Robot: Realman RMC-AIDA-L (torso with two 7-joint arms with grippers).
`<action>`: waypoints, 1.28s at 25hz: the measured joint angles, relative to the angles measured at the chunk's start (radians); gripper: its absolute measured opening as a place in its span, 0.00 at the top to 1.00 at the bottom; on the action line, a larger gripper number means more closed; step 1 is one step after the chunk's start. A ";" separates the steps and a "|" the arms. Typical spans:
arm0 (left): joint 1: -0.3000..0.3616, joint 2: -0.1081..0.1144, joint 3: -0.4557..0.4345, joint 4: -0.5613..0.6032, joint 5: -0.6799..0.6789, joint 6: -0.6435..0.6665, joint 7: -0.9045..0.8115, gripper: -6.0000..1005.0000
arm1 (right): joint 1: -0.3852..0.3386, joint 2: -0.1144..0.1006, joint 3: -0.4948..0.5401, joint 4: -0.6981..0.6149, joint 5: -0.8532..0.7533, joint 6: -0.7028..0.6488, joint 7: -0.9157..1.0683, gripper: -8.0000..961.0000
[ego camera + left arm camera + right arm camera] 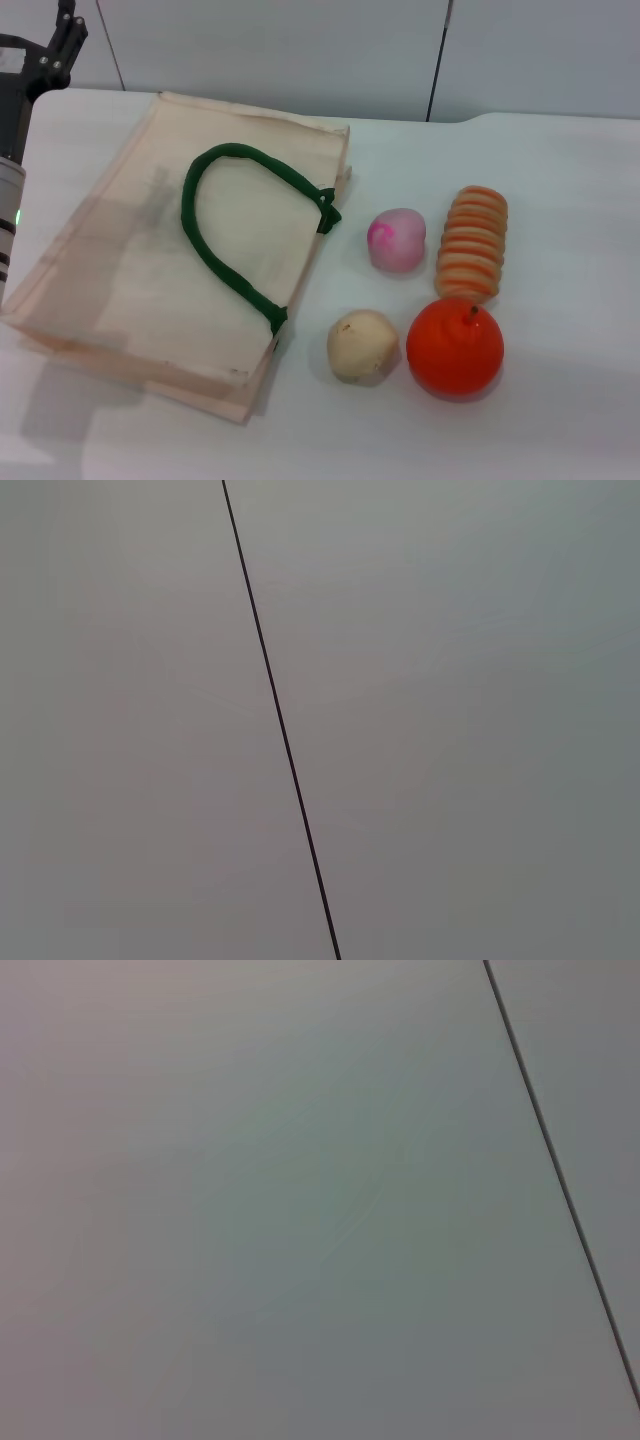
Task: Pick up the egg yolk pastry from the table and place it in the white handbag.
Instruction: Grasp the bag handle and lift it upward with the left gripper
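The egg yolk pastry (362,346) is a small pale beige ball lying on the white table just right of the white handbag's near corner. The white handbag (120,270) lies flat on the table's left half, with its dark green rope handle (215,235) curled on top. My left gripper (60,38) is raised at the far left corner, well away from the pastry and beyond the bag's far edge. The right gripper is out of the head view. Both wrist views show only grey wall panels with a dark seam.
An orange fruit (455,346) touches the pastry's right side. A pink-and-white bun (397,240) and a ridged orange-striped long pastry (473,243) lie behind them. The table (560,200) stretches to the right and the front.
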 joint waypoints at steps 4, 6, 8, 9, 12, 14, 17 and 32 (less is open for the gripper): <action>0.000 0.000 0.000 0.000 0.000 0.000 0.000 0.11 | 0.000 0.000 0.000 0.000 0.000 0.000 0.000 0.07; 0.001 0.000 0.000 0.000 0.000 0.000 0.000 0.11 | 0.000 0.000 0.000 0.000 0.000 0.000 0.000 0.07; 0.001 0.000 0.000 0.000 0.001 0.000 0.000 0.11 | 0.000 0.000 0.000 0.000 0.000 0.000 0.000 0.07; 0.001 0.000 0.000 0.000 0.001 0.000 0.000 0.11 | 0.000 0.000 0.000 0.000 0.000 0.000 0.000 0.07; 0.001 0.000 0.000 0.000 0.001 0.000 0.000 0.11 | 0.000 0.000 0.000 0.000 0.000 0.000 0.000 0.07; 0.001 0.000 0.000 0.000 0.001 0.000 0.000 0.11 | 0.000 0.000 0.000 0.000 0.000 0.000 0.000 0.07; 0.001 0.000 0.000 0.001 0.001 0.000 -0.001 0.11 | 0.000 0.000 0.000 0.000 0.000 0.000 0.000 0.07; 0.006 0.010 0.003 0.025 0.001 -0.040 -0.170 0.11 | 0.000 -0.004 -0.012 -0.003 -0.019 -0.046 0.000 0.07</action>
